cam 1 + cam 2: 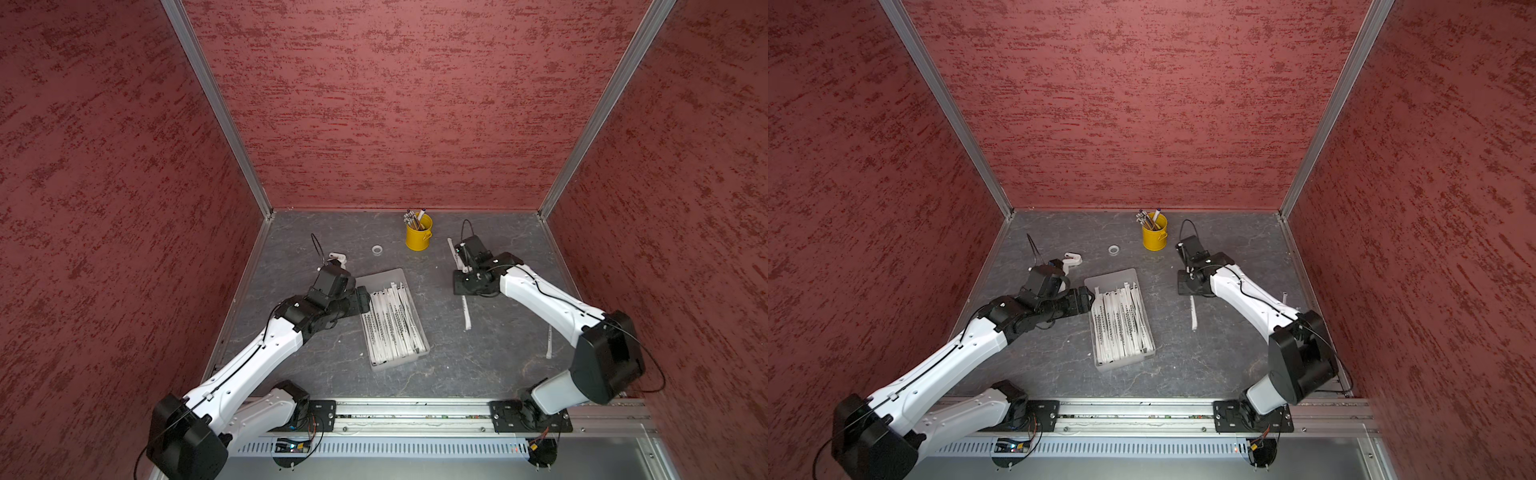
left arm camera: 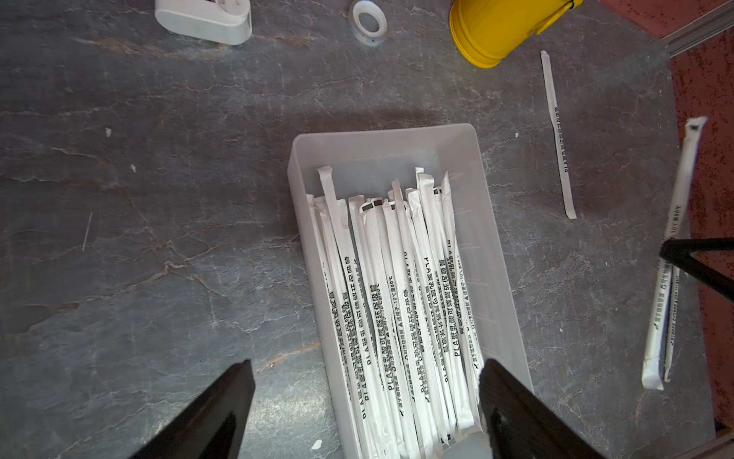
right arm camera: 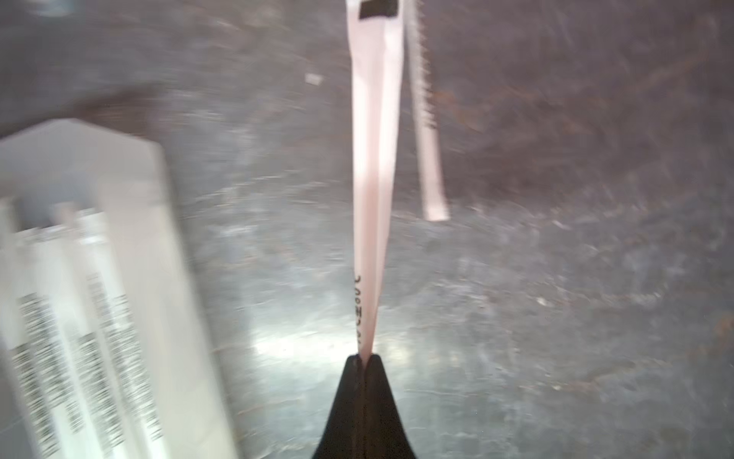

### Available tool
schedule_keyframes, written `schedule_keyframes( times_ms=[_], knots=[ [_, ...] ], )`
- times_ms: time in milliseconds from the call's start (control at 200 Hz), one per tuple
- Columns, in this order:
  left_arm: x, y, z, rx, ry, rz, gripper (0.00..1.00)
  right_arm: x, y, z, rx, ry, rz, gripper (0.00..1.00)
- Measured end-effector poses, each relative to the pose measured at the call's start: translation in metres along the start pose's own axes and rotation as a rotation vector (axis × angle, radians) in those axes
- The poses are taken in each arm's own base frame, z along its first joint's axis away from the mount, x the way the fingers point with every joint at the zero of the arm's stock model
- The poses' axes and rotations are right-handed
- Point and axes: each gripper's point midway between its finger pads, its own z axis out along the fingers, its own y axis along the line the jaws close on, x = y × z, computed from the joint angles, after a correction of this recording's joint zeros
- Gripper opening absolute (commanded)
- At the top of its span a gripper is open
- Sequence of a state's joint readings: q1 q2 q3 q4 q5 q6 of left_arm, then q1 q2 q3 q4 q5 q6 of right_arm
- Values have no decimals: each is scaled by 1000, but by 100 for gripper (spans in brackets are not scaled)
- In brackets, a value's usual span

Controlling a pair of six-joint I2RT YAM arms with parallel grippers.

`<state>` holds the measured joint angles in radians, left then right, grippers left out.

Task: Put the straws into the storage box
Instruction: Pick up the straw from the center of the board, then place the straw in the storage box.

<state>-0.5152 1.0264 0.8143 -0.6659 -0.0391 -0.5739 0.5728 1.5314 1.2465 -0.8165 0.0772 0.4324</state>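
Note:
The storage box (image 1: pixel 380 277) (image 1: pixel 1113 277) (image 2: pixel 381 147) (image 3: pixel 79 151) lies mid-table, and several white printed straws (image 1: pixel 392 324) (image 1: pixel 1119 324) (image 2: pixel 397 298) lie lengthwise in it. My left gripper (image 1: pixel 363 300) (image 1: pixel 1086 297) (image 2: pixel 367 363) is open over the box's far left corner and holds nothing. To the right of the box, my right gripper (image 1: pixel 462 270) (image 1: pixel 1188 272) (image 3: pixel 367 357) is shut on one straw (image 3: pixel 375 159) (image 2: pixel 675 206). A thin loose straw (image 2: pixel 556 131) (image 1: pixel 452 247) lies near the yellow cup. The held straw's lower end shows below the right gripper. One more (image 1: pixel 549 343) lies beside the right arm.
A yellow cup of pens (image 1: pixel 419 237) (image 1: pixel 1155 239) (image 2: pixel 492 28) stands at the back. A tape ring (image 1: pixel 377 249) (image 2: pixel 369 20) and a small white object (image 1: pixel 338 258) (image 2: pixel 206 20) lie behind the left gripper. Red walls enclose three sides, and a metal rail runs along the front.

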Motion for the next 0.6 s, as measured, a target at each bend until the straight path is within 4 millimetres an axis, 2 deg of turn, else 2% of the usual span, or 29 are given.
schedule_keyframes(
  times_ms=[70, 120, 165, 220, 291, 406, 481, 601],
  knots=[
    [-1, 0, -2, 2, -9, -15, 90, -3, 63, -16, -119, -37, -80, 0],
    [1, 1, 0, 2, -7, -23, 90, 3, 101, -17, -184, -34, -131, 0],
    [5, 2, 2, -3, 2, -30, 91, 8, 124, -11, -210, -18, -157, 0],
    [8, 3, 5, -6, 12, -34, 90, 15, 141, 5, -212, 11, -172, 0],
    [11, 2, 7, -7, 23, -35, 91, 27, 145, 33, -177, 63, -172, 0],
    [10, -2, 8, 7, 21, -40, 90, 51, 131, 71, -83, 147, -165, 0],
    [10, -4, 11, 11, 23, -40, 91, 61, 122, 80, -37, 173, -162, 0],
    [11, -5, 14, 12, 31, -42, 91, 66, 116, 82, 4, 180, -153, 0]
  ],
)
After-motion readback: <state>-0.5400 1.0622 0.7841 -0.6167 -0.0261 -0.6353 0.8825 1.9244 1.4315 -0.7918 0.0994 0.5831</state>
